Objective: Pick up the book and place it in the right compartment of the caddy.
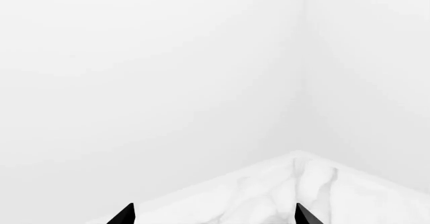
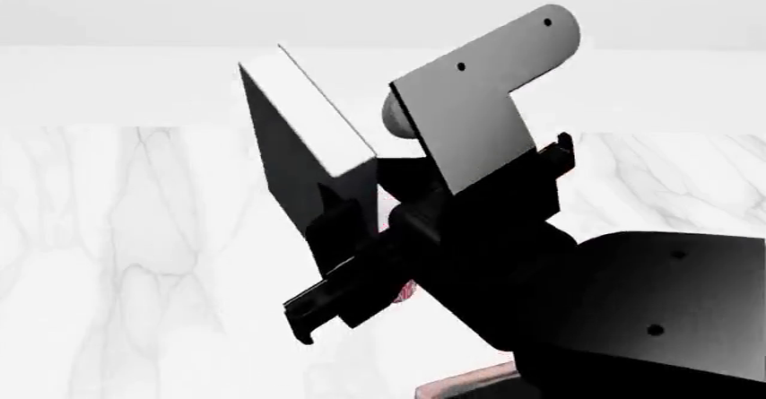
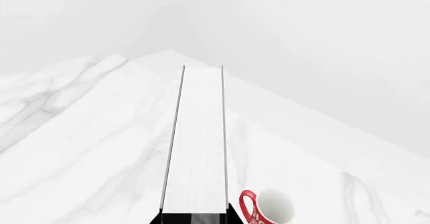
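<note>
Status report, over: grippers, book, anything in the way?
Right gripper shut on book, lifted. Left gripper open, empty. Mug beneath book; caddy mostly hidden.

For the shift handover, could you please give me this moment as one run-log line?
phase: carry | right hand: shut on book, lifted, tilted | left hand: open, idle | mug: below book | caddy: barely visible

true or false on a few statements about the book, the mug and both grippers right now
1. The right gripper holds the book lifted off the table. True.
2. The book lies flat on the table. False: it is in the air, tilted.
3. A red-and-white mug stands on the table beside the book in the right wrist view. True.
4. The left gripper grips the mug. False: its fingertips are apart with nothing between them.
5. The book's page edges are red. False: they are white.
</note>
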Tool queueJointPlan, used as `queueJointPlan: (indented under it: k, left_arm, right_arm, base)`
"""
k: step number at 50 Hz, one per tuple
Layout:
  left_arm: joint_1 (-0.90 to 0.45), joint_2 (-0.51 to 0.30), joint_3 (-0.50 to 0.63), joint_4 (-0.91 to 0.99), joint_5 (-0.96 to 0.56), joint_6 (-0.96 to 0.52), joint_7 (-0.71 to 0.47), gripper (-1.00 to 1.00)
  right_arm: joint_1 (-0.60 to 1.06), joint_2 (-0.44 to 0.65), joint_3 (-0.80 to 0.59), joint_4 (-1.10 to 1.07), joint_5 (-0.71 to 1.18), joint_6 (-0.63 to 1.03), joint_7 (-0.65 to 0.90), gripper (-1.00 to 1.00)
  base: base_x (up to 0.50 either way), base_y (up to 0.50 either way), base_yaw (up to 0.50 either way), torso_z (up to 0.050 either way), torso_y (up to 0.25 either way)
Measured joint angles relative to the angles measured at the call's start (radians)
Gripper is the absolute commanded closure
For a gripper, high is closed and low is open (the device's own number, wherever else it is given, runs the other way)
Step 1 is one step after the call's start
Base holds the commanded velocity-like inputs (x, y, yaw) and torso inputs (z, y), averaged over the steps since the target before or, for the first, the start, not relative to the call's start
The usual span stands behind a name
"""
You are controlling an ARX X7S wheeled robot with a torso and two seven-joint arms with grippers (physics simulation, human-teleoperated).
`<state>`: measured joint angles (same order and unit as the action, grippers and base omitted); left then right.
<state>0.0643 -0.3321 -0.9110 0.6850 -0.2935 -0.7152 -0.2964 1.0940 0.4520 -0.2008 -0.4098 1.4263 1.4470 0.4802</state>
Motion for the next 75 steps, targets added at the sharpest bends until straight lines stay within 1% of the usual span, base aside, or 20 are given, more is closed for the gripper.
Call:
queueJointPlan:
  k: [13, 22, 34, 42, 55, 75]
  left_arm:
    - [0.001, -0.001, -0.002, 0.003, -0.003, -0.003, -0.003, -1.0]
    - [0.0, -0.003, -0.004, 0.008, -0.007, -0.008, -0.004, -1.0]
    - [-0.003, -0.006, -0.012, 0.018, -0.023, -0.021, -0.002, -1.0]
    - [-0.004, -0.006, -0.013, 0.018, -0.028, -0.023, -0.002, -1.0]
    - [-0.003, -0.006, -0.01, 0.016, -0.03, -0.022, -0.003, -1.0]
    - [0.001, -0.003, -0.005, 0.009, -0.029, -0.013, -0.005, -1.0]
  right_arm:
    - [-0.02, 0.112, 0.172, 0.03, 0.131, -0.003, 0.251, 1.0]
    - [-0.058, 0.202, 0.263, 0.022, 0.166, -0.024, 0.383, 1.0]
    - [-0.142, 0.343, 0.424, -0.002, 0.289, -0.055, 0.57, 1.0]
    - [-0.225, 0.415, 0.543, -0.02, 0.32, -0.069, 0.635, 1.0]
    - [-0.384, 0.5, 0.731, -0.058, 0.37, -0.062, 0.718, 1.0]
    - [-0.544, 0.551, 0.925, -0.049, 0.403, -0.055, 0.796, 1.0]
  base:
    - [0.0, 0.0, 0.0, 0.0, 0.002]
    - [0.0, 0.0, 0.0, 0.0, 0.001]
    - [0.0, 0.0, 0.0, 0.0, 0.002]
    - [0.0, 0.0, 0.0, 0.0, 0.001]
    - [0.0, 0.0, 0.0, 0.0, 0.002]
    - [0.0, 0.0, 0.0, 0.001, 0.001]
